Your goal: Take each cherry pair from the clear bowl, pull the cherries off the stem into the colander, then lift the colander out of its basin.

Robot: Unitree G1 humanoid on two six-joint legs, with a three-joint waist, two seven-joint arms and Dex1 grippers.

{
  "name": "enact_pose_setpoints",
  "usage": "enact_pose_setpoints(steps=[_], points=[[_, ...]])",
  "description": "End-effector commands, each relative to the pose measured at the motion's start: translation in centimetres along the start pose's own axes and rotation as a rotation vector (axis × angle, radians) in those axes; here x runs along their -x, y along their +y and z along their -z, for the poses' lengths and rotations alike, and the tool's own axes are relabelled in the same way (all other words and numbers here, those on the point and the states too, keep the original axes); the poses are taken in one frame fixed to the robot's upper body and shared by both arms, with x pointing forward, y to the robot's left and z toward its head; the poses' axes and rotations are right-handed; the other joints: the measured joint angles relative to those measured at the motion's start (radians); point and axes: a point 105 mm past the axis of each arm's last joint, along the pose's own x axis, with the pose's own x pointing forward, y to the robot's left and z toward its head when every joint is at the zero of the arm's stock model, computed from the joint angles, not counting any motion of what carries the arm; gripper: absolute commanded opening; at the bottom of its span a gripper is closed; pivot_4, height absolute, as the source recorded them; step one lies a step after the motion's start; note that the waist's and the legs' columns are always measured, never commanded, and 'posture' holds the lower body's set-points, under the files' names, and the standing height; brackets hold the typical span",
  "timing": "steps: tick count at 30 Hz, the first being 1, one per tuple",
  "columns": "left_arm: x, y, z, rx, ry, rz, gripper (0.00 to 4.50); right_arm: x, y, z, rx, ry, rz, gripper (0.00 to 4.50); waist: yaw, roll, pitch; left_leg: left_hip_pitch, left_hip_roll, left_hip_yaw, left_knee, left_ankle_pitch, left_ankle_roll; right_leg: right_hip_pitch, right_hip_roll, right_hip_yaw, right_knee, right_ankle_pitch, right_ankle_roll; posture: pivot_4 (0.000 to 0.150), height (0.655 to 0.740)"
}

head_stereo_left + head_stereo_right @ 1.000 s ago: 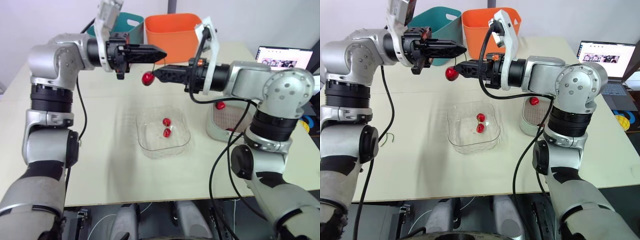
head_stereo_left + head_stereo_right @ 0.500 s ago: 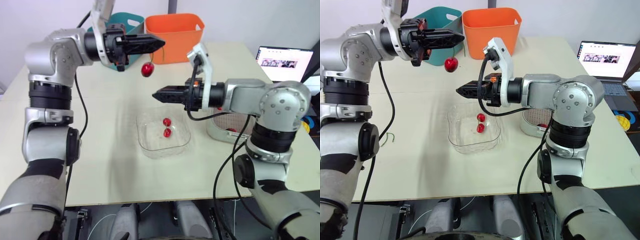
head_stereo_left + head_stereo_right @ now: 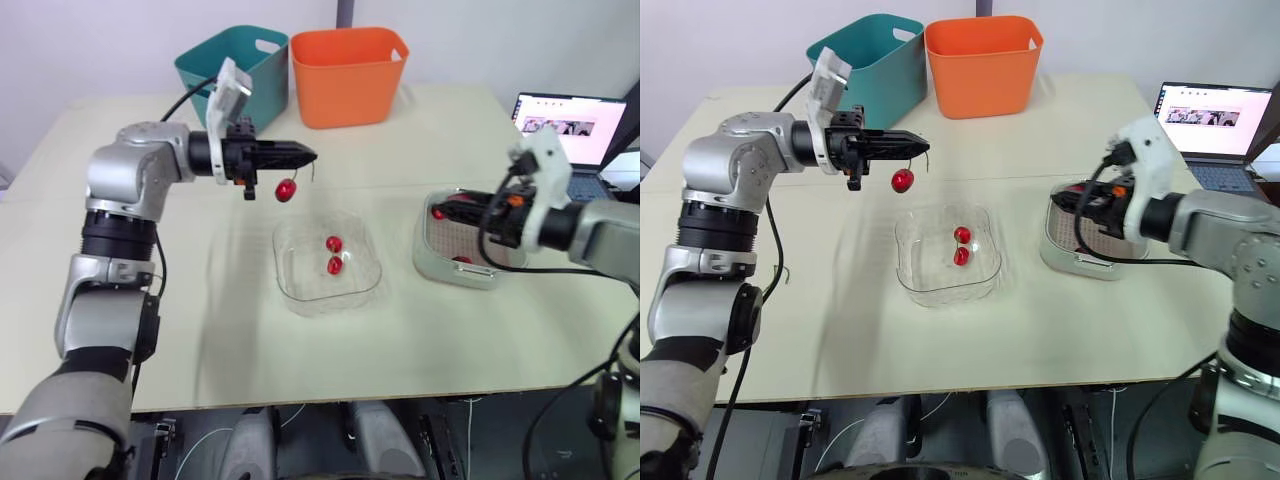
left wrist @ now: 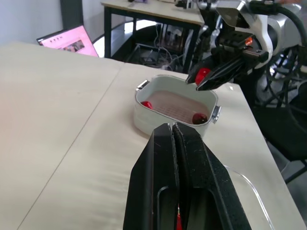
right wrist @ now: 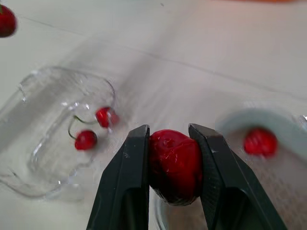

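— Where is our cherry?
— We have one cherry [image 5: 175,165] clamped between the right gripper's [image 5: 169,130] fingers, above the rim of the colander [image 4: 172,101]. The colander sits in its basin [image 4: 163,122], with two loose cherries [image 4: 146,104] already inside.
— And our left side?
— Our left gripper [image 3: 923,148] is pinched tight on a stem [image 3: 926,160]. The hanging cherry [image 3: 902,180] dangles over the table [image 3: 840,330], near the clear bowl's [image 3: 940,290] far corner. One cherry pair [image 3: 961,246] lies in the bowl.
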Motion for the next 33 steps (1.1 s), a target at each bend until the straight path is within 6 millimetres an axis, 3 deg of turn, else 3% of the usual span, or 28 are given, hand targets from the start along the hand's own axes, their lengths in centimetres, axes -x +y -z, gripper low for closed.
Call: enact_pose_setpoints(steps=[1, 3, 8, 18, 19, 25, 28, 33], points=[[-0.3, -0.4, -0.7, -0.044, -0.018, 0.015, 0.00, 1.0, -3.4, 0.9, 0.001, 0.044, 0.190, 1.03, 0.000, 0.000, 0.000, 0.000, 0.000, 0.000, 0.000, 0.000, 0.000, 0.000, 0.000, 0.000, 0.000, 0.000, -0.001, 0.150, 0.7400], [-0.6, -0.5, -0.5, -0.046, -0.017, 0.022, 0.00, 0.8, -4.5, 1.8, 0.000, 0.077, 0.245, 1.03, 0.000, 0.000, 0.000, 0.000, 0.000, 0.000, 0.000, 0.000, 0.000, 0.000, 0.000, 0.000, 0.000, -0.001, -0.001, 0.150, 0.7400], [-0.9, -0.5, 0.1, -0.066, 0.008, 0.020, 0.00, -0.1, -4.8, 2.1, -0.016, 0.069, 0.242, 1.03, 0.000, 0.000, 0.000, 0.000, 0.000, 0.000, 0.000, 0.000, 0.000, 0.000, 0.000, 0.001, 0.000, 0.001, 0.002, 0.150, 0.7400], [-0.7, -0.2, 0.1, -0.079, 0.013, -0.001, 0.00, 0.1, -4.8, 0.5, -0.035, 0.004, 0.224, 4.41, 0.002, 0.000, 0.000, 0.000, 0.000, 0.000, 0.000, 0.000, 0.000, 0.000, 0.000, 0.001, 0.000, 0.001, 0.002, 0.150, 0.7400], [-0.7, -0.1, 0.0, -0.079, 0.012, -0.004, 0.00, 0.2, -4.8, 0.2, -0.031, -0.010, 0.223, 4.48, 0.002, 0.000, 0.000, 0.000, 0.000, 0.000, 0.000, 0.000, 0.000, 0.000, 0.000, 0.001, 0.000, 0.001, 0.002, 0.150, 0.7400], [-0.6, 0.1, -1.5, -0.093, -0.024, 0.003, 0.00, -0.3, 0.4, -4.0, 0.029, -0.178, -0.078, 4.48, -0.001, 0.000, 0.000, 0.000, 0.000, 0.000, 0.000, 0.000, 0.000, 0.000, 0.001, 0.001, 0.000, 0.001, 0.002, 0.150, 0.7400], [-0.3, 0.0, -3.1, -0.096, -0.058, 0.016, 0.00, -1.3, 3.9, -5.2, 0.039, -0.225, -0.254, 4.48, 0.000, 0.000, 0.000, 0.000, 0.000, 0.000, 0.000, 0.000, 0.000, 0.000, 0.001, 0.000, 0.000, 0.001, 0.002, 0.150, 0.7400], [0.3, -0.3, -5.1, -0.094, -0.097, 0.044, 0.00, -2.8, 7.9, -5.9, 0.000, -0.257, -0.459, 4.48, 0.001, 0.000, 0.000, -0.001, 0.000, 0.000, 0.000, 0.000, 0.000, 0.000, 0.000, 0.000, 0.000, 0.001, 0.002, 0.150, 0.7400]])
